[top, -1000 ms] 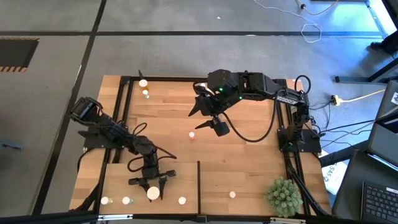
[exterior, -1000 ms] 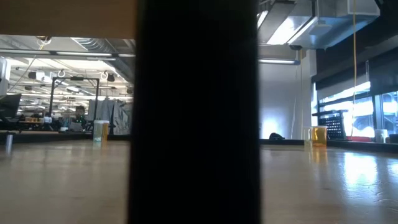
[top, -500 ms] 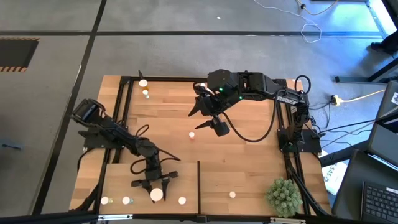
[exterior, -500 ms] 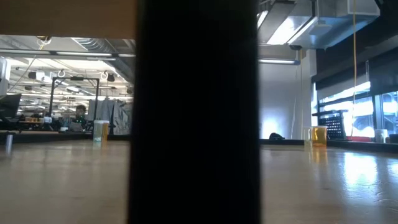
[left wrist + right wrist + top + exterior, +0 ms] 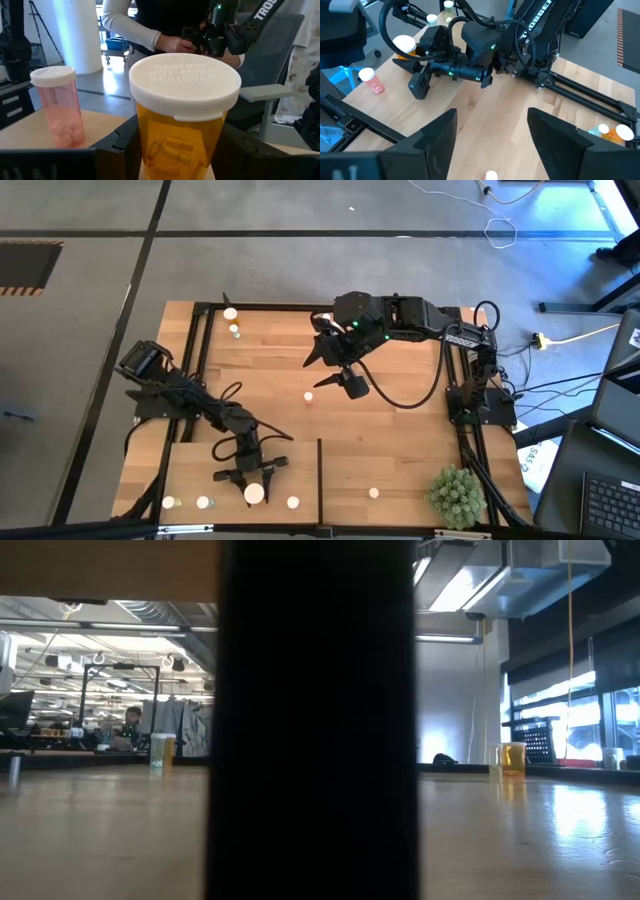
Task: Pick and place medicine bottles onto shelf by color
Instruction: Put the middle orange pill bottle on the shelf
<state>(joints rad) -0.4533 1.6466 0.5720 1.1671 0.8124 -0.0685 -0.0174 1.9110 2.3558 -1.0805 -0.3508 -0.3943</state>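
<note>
Nearest in the left wrist view: wide orange translucent medicine bottle with ribbed white screw cap, clamped between the left gripper fingers, jaws part-way closed against the lower body on both sides. Located over the left bay of the pale flat light-wood shelf board, just left of the thin dark upright divider; contact with the board not discernible.

Handling, as judged: light, rigid thin-walled plastic, smooth and likely slippery; loose capsules inside, so minor weight shift on tilting. Not fragile, but excessive squeeze could deform the wall. Best hold on the cylindrical body below the cap, as at present; cap rim overhangs and gives a stop against slipping down.

Orientation: long axis vertical, cap uppermost, embossed lettering on the cap top facing up.

Just beside it, closer to the divider: narrow pink-tinted bottle with white cap, upright on the shelf.

Right of the divider: one small white-capped bottle on the shelf.

Farthest from the divider: right gripper, jaws standing wide, holding nothing, above a small white-capped bottle on the planked tabletop
</note>
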